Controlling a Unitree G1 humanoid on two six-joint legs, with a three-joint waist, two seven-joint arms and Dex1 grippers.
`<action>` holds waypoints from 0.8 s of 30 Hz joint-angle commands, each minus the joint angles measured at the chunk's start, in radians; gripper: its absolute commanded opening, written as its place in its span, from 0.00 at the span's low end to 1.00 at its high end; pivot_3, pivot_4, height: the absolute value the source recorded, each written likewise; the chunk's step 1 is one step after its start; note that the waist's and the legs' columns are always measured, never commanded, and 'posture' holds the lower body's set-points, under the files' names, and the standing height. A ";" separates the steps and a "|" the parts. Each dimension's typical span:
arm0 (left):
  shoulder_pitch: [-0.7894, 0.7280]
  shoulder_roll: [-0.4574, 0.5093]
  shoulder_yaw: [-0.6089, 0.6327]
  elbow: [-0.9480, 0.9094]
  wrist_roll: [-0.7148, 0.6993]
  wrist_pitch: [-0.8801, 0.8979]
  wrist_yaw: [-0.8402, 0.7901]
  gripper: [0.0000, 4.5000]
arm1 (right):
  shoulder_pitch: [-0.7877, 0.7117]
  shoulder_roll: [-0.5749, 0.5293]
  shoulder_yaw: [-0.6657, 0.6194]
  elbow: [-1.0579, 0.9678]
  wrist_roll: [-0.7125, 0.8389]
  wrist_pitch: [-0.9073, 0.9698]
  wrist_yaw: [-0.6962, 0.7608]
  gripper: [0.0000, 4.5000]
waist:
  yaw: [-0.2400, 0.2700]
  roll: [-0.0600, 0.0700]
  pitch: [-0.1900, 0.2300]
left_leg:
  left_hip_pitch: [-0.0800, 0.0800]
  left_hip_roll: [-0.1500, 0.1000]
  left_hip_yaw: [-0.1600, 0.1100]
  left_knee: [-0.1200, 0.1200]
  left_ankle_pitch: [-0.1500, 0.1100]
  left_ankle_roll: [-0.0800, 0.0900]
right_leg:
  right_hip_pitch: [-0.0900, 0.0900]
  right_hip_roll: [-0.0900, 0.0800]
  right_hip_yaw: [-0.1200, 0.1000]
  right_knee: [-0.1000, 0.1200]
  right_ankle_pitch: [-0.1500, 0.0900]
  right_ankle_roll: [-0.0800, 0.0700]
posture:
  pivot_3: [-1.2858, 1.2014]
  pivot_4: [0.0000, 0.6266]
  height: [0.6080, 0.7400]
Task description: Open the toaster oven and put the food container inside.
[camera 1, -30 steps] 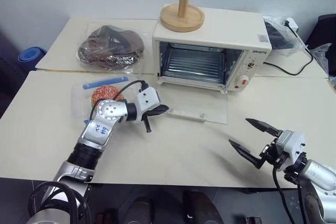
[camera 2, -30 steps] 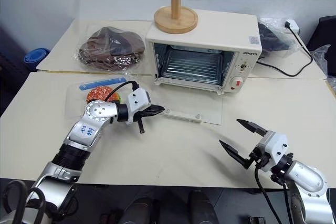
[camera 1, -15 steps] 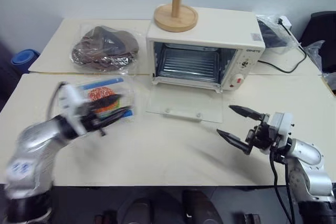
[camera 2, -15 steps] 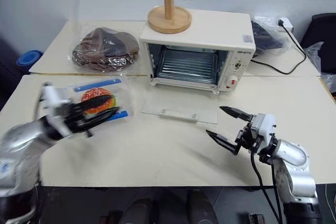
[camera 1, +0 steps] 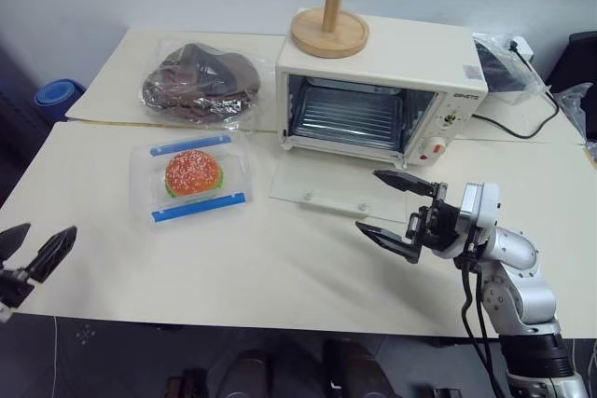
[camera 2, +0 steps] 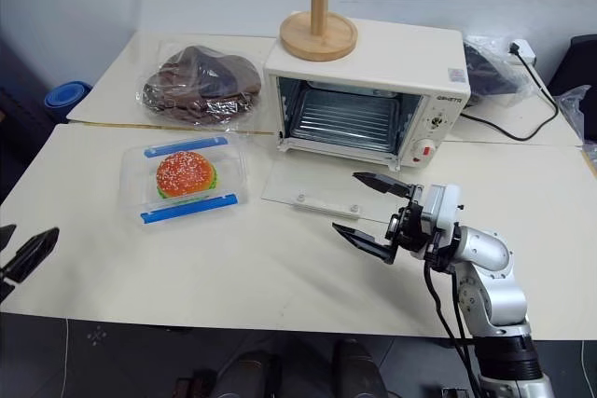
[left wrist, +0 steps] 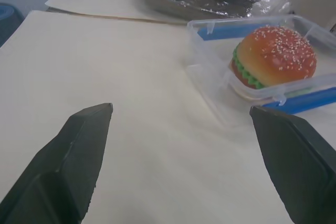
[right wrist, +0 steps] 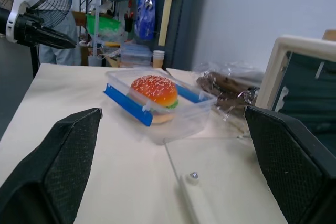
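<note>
A cream table seen from above, with the oven (camera 1: 378, 90) at upper centre of the frame. Its glass door (camera 1: 340, 191) is already dropped flat onto the table, so the wire rack inside is exposed. The container (camera 1: 191, 179), a clear box holding a burger, sits left of centre, well apart from the oven and level with the door's left edge. Its long axis, marked by two blue strips, runs roughly left to right with a slight tilt.

The left gripper (camera 1: 33, 253) is at the lower left edge of the frame, fingers spread wide and empty. In its wrist view the container lies ahead of the fingers and off to one side. The right gripper (camera 1: 392, 207) hovers at lower centre right, just below the door's near right corner, jaws wide apart and holding nothing, pointing left toward the container.

Both grippers are away from the container; neither touches it. The right one looks a little farther away but already faces the box's short end, though the open door lies partly between them. The left one has a clear table path.
</note>
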 commanded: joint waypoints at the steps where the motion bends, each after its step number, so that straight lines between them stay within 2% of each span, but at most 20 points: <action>1: -0.153 0.116 -0.062 0.054 -0.057 0.160 0.112 0.99 | -0.009 -0.006 -0.013 -0.017 -0.009 -0.015 -0.008 1.00 | -0.003 0.000 0.000 | 0.000 0.000 -0.001 0.000 0.000 0.000 | 0.000 0.000 0.000 0.000 0.000 0.000 | 0.52 0.24 1.00; 6: -0.416 0.244 -0.284 0.259 0.004 0.345 0.204 0.99 | 0.007 -0.004 -0.017 -0.019 -0.015 -0.022 -0.010 1.00 | -0.015 0.001 0.000 | 0.000 -0.001 0.000 -0.003 0.000 -0.001 | -0.003 0.001 0.000 0.000 0.000 0.000 | 0.52 0.24 1.00; 10: -0.537 0.277 -0.400 0.360 0.046 0.423 0.214 0.99 | 0.031 -0.001 -0.026 -0.024 -0.020 -0.038 -0.014 1.00 | -0.035 0.001 0.000 | -0.001 -0.001 0.001 -0.007 0.002 -0.005 | -0.004 0.002 0.000 0.002 0.000 0.000 | 0.52 0.24 1.00; 13: -0.586 0.285 -0.440 0.402 0.071 0.450 0.206 0.99 | 0.053 -0.001 -0.033 -0.023 -0.021 -0.055 -0.014 1.00 | -0.037 0.001 0.000 | -0.002 0.000 0.002 -0.009 0.004 -0.008 | -0.006 0.002 0.001 0.001 0.000 0.000 | 0.52 0.24 1.00; 17: -0.657 0.285 -0.483 0.451 0.075 0.499 0.176 0.80 | 0.090 0.000 -0.048 -0.003 -0.023 -0.095 -0.005 1.00 | -0.030 0.001 0.000 | -0.003 0.000 0.002 -0.009 0.005 -0.009 | -0.007 0.002 0.000 0.001 0.000 0.000 | 0.52 0.24 1.00; 21: -0.663 0.322 -0.556 0.480 0.133 0.485 0.143 0.51 | 0.100 0.003 -0.041 0.013 -0.034 -0.129 -0.007 1.00 | -0.032 0.001 0.000 | -0.002 -0.001 0.003 -0.008 0.005 -0.008 | -0.006 0.001 0.002 0.001 0.000 0.000 | 0.52 0.24 1.00; 24: -0.693 0.331 -0.562 0.500 0.140 0.494 0.129 0.30 | 0.100 0.002 -0.035 0.012 -0.043 -0.140 -0.016 1.00 | -0.033 0.001 0.000 | 0.000 -0.001 0.004 -0.009 0.005 -0.009 | -0.006 0.002 0.003 0.002 0.000 0.000 | 0.52 0.24 1.00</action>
